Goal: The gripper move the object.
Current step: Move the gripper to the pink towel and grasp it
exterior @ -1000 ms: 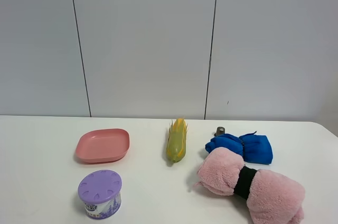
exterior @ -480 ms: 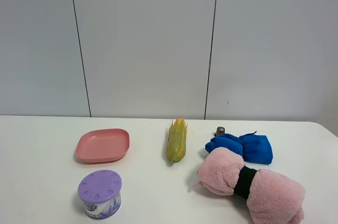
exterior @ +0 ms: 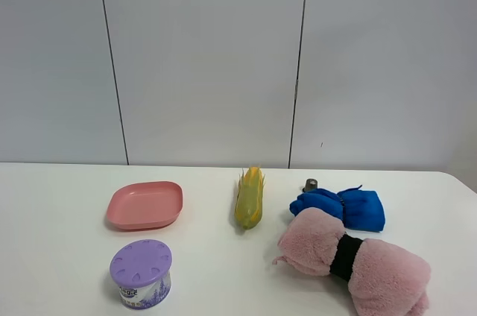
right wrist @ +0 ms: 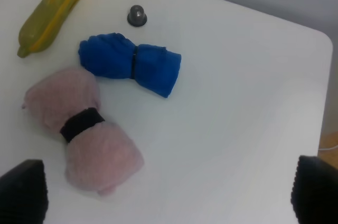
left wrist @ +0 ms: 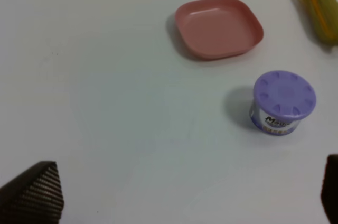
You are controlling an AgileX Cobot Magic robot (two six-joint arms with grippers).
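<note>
The fluffy light-pink rolled towel (exterior: 352,259) with a black band around its middle lies at the table's front right. It also shows in the right wrist view (right wrist: 83,135). My right gripper (right wrist: 169,195) is open, with only its black fingertips (right wrist: 22,192) showing at the frame corners. It is above the table and apart from the towel. My left gripper (left wrist: 179,197) is open too, its fingertips (left wrist: 33,192) wide apart over bare table. Neither gripper shows in the exterior high view.
A blue rolled cloth (exterior: 341,207) lies just behind the towel, with a small grey knob (exterior: 310,184) beside it. A corn cob (exterior: 250,198) lies mid-table. A pink plate (exterior: 145,204) and a purple-lidded can (exterior: 141,273) stand at the left. The table's right edge (right wrist: 325,92) is near.
</note>
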